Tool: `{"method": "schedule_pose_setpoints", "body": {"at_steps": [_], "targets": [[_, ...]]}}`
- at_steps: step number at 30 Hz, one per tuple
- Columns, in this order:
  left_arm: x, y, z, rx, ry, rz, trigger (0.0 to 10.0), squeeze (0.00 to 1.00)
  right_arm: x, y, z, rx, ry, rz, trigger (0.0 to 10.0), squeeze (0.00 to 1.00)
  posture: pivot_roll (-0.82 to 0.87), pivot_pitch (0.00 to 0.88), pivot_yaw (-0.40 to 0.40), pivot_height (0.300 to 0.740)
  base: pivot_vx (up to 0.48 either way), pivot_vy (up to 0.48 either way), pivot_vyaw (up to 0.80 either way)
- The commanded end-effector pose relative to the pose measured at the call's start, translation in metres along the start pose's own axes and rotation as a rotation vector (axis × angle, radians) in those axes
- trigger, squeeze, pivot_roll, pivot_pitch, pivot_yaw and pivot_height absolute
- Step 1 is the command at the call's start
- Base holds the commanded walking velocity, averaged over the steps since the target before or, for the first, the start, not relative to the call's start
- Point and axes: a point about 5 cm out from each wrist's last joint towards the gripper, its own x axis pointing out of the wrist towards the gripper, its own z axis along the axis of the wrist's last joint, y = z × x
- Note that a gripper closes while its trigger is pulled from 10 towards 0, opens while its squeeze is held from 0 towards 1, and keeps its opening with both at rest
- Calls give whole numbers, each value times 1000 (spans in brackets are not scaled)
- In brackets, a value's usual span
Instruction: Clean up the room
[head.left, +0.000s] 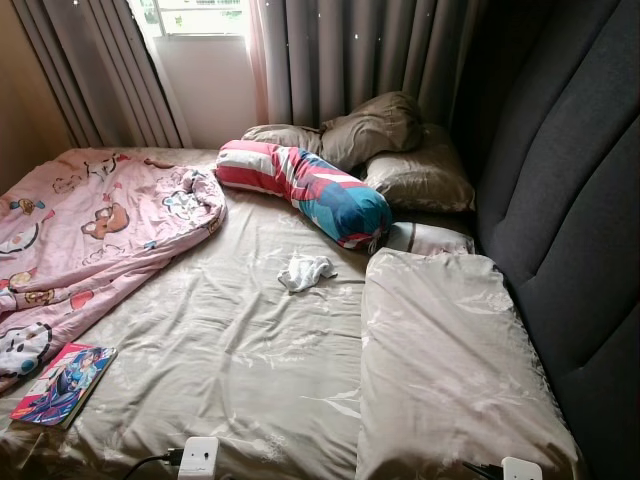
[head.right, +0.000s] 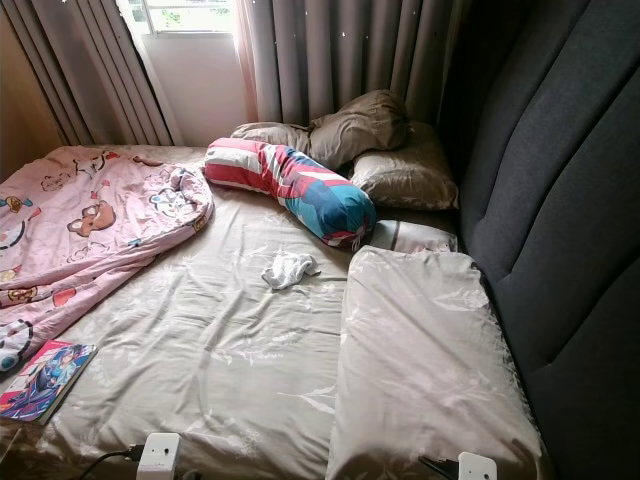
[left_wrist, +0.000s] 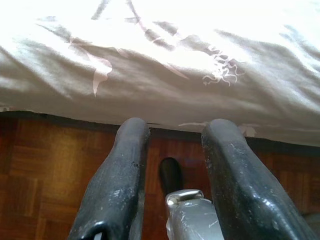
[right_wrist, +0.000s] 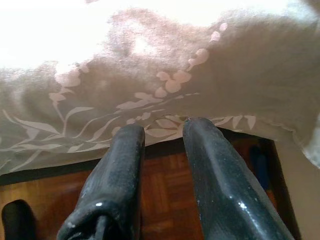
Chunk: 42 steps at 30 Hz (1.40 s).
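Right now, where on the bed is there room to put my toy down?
The biggest bare patch of sheet lies between the pink blanket, the long pillow and the small white cloth. The head end is crowded with the striped bolster and brown pillows. A comic book takes the near corner.

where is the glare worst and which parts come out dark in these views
Left wrist view: the bed sheet is blown out white along the top, the wood floor dim. Right wrist view: the same washout on the sheet, shade below. Eye views: the window is overexposed, the headboard dark, with sheen on the long pillow; all sharp.
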Motion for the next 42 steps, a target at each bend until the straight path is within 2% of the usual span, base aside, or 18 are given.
{"method": "schedule_pose_setpoints", "body": {"at_steps": [1, 8, 17, 42], "targets": [[-1, 3, -5, -19, 27, 11, 10000, 0, -1, 2, -4, 14, 8, 0, 10000, 0, -97, 36, 9, 740, 0, 356, 0], [-1, 5, -6, -17, 30, 19, 10000, 0, 0, 5, -2, -30, 4, 6, 10000, 0, -93, 38, 8, 740, 0, 355, 0], [-2, 6, -7, -19, 36, 27, 10000, 0, 0, 6, 0, -45, 1, 14, 10000, 0, -91, 37, 5, 740, 0, 357, 729], [-2, 7, -9, -13, 52, 25, 10000, 0, 1, 8, 0, -58, 9, 28, 10000, 0, -95, 17, 12, 740, 0, 355, 0]]}}
